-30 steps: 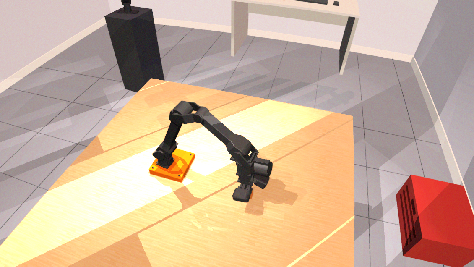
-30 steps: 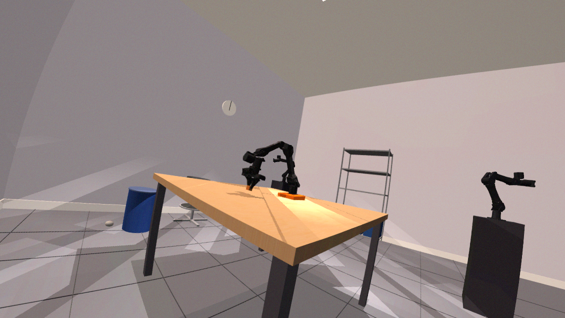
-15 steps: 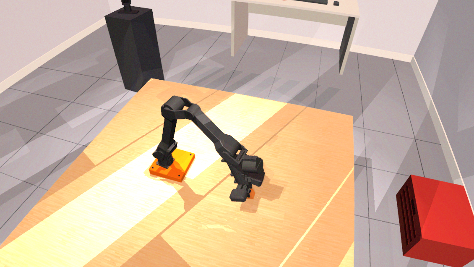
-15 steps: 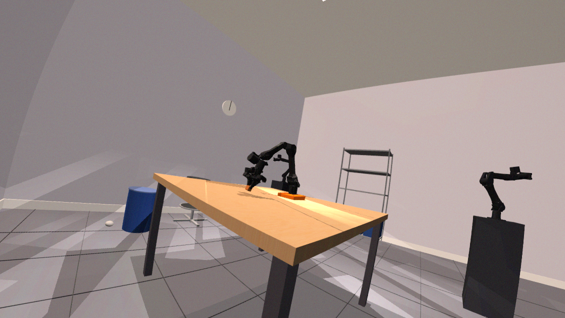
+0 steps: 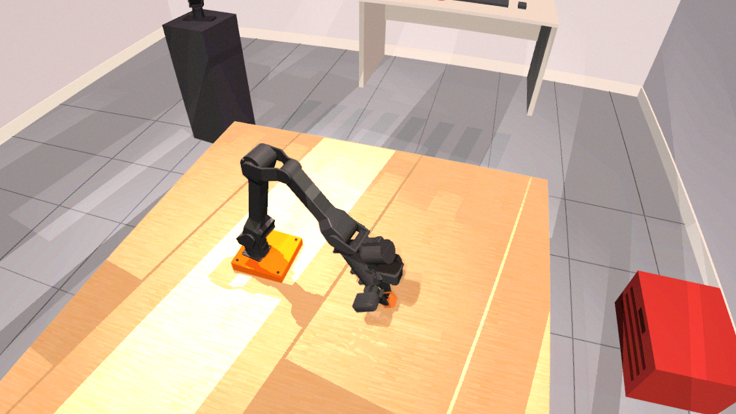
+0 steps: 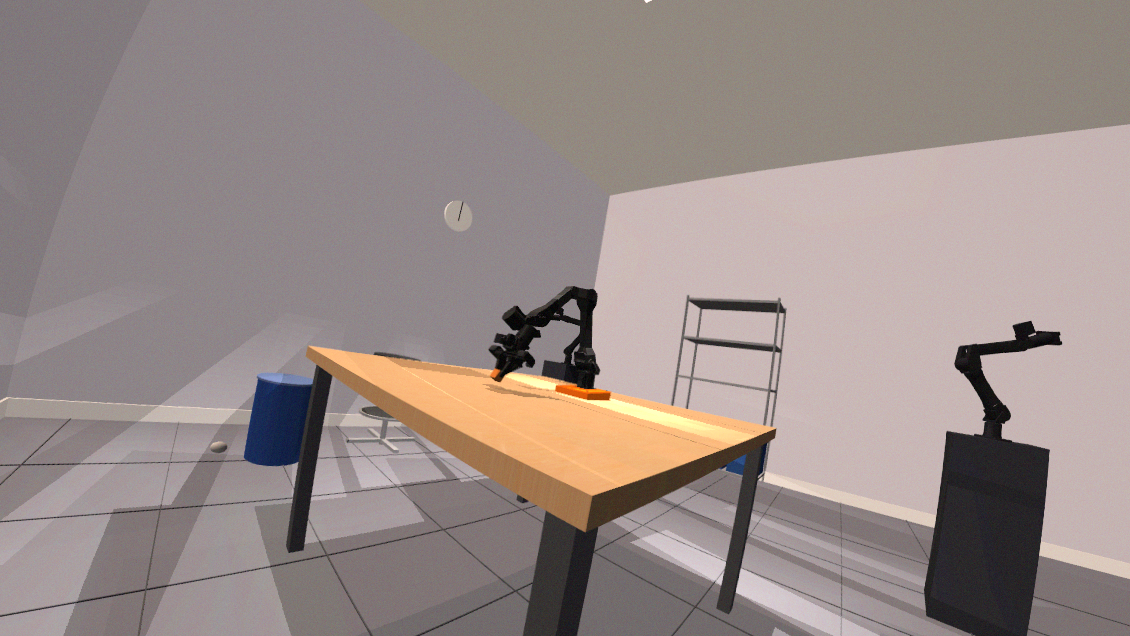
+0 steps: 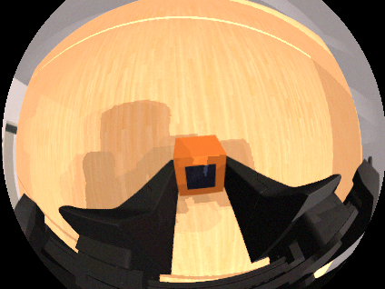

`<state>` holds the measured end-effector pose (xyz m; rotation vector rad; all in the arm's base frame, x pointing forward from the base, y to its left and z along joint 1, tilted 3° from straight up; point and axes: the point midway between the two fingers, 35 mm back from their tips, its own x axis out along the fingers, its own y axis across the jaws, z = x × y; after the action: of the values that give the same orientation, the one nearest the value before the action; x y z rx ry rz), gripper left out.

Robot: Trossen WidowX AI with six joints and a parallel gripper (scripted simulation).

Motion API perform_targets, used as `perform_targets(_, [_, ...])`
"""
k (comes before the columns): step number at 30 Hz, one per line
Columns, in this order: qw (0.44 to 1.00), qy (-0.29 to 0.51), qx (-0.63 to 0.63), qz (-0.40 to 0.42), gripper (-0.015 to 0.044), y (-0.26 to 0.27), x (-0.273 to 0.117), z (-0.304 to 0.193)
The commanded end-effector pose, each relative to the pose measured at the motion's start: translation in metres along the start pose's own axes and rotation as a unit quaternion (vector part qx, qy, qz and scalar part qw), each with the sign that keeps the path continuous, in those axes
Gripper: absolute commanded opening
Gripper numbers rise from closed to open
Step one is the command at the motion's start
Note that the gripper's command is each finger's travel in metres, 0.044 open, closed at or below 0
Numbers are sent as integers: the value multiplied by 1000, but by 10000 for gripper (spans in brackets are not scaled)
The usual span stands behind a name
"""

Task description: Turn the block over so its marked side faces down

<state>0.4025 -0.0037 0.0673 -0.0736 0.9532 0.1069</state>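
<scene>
A small orange block [image 5: 393, 299] [image 6: 495, 374] [image 7: 200, 147] has a dark square mark [image 7: 201, 176] on one face. My gripper [image 5: 387, 299] [image 6: 498, 376] [image 7: 198, 163] is shut on the block, with one finger on each side of it. The marked face is turned toward the wrist camera. The gripper slants outward, away from the arm's base, so the block is tilted with it. The block is slightly above the wooden table [image 5: 463, 231] [image 6: 474, 410] [image 7: 272, 91], with shadows beneath it. In the top view the fingers partly hide the block.
The arm stands on an orange base plate [image 5: 284, 259] [image 6: 594, 393] on the table. A red cabinet [image 5: 679, 318] stands on the floor beyond the table's right edge. A black pedestal [image 5: 219, 77] [image 6: 988, 537] and a blue barrel [image 6: 276, 418] stand away from the table.
</scene>
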Motion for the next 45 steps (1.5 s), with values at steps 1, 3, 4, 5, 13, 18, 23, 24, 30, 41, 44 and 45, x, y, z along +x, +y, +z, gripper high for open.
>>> perform_targets(1, [1000, -21, 0, 2, 0, 0, 7, -3])
perform_targets(3, [999, -37, 1, 2, 0, 0, 11, -3])
perform_targets(4, [999, -44, 1, 2, 0, 0, 14, -3])
perform_targets(5, [999, -52, 2, 2, 0, 0, 16, -3])
perform_targets(13, [993, -115, 3, 2, 0, -1, 27, -6])
perform_targets(18, [988, -154, 3, 2, 0, -1, 30, -9])
perform_targets(23, [981, -193, 2, 3, 0, 0, 29, -13])
perform_targets(24, [980, -200, 2, 3, 0, 0, 28, -14])
perform_targets(30, [970, -245, 0, 3, 0, 1, 23, -19])
perform_targets(41, [965, -263, -1, 3, 0, 1, 20, -19])
perform_targets(44, [965, -263, -1, 3, 0, 1, 20, -19])
perform_targets(45, [965, -263, -1, 3, 0, 1, 20, -19])
